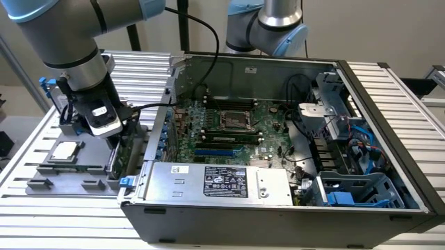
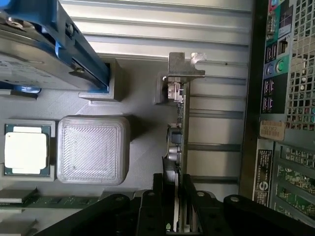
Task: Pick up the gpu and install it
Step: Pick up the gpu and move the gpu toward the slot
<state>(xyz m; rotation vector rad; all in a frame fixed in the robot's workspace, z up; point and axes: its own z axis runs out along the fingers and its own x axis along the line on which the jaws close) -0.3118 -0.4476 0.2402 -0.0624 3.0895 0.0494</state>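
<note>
Gpu [image 2: 179,123] edge-up, bracket [image 2: 186,64] end away from tool [image 2: 173,194]

gpu [image 2: 180,118] with silver metal bracket [image 2: 183,65], matt grey plastic tray [image 2: 142,98] (ridged)

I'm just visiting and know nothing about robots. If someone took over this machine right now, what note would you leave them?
Claw: down over the gpu; whether it grips, I cannot tell.
Gpu: on edge in the grey tray, beside the open computer case, on the exterior view's left.
Done: claw placed at the card.
Left: the lift and the install; the card is not in the case yet.
</note>
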